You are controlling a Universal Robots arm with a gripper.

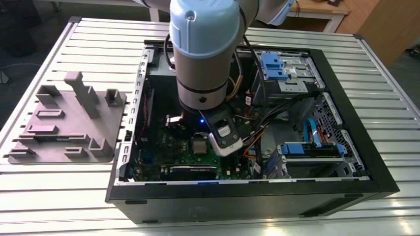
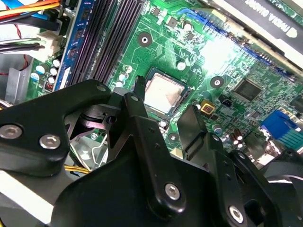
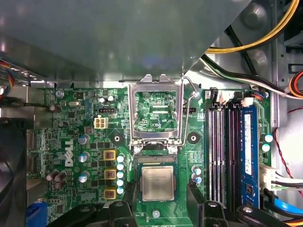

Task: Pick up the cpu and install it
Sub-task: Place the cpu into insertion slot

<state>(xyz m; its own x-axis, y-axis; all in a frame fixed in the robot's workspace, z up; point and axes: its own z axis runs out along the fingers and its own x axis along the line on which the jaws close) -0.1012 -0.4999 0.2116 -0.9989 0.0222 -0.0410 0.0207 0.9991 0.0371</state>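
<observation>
On the exterior view's left, a grey moulded fixture (image 1: 66,123) lies on the slatted metal desk (image 1: 85,39). Just beside it, towards the right, stands the open black computer case (image 1: 367,167). My arm (image 1: 203,49) reaches down into the case over the green motherboard (image 1: 174,147).

The cpu (image 1: 198,146) is a pale square lying flat in its socket on that board, just beside the arm's tip. In the first wrist view the cpu (image 3: 157,183) sits squarely in the socket, and the metal load frame (image 3: 156,109) is hinged up and open next to it. White lettering is printed on the board beside the gold-topped components (image 3: 110,174).

In the second wrist view the pincer (image 2: 165,101) is released. Its black fingers (image 2: 138,94) are spread to either side of the cpu (image 2: 163,94), and I cannot tell whether they touch it.

Farther towards the exterior view's right are the dark memory slots (image 3: 220,151), a blue module (image 3: 249,151), the blue-fronted drive bay (image 1: 276,66) and a blue cable (image 1: 315,132).
</observation>
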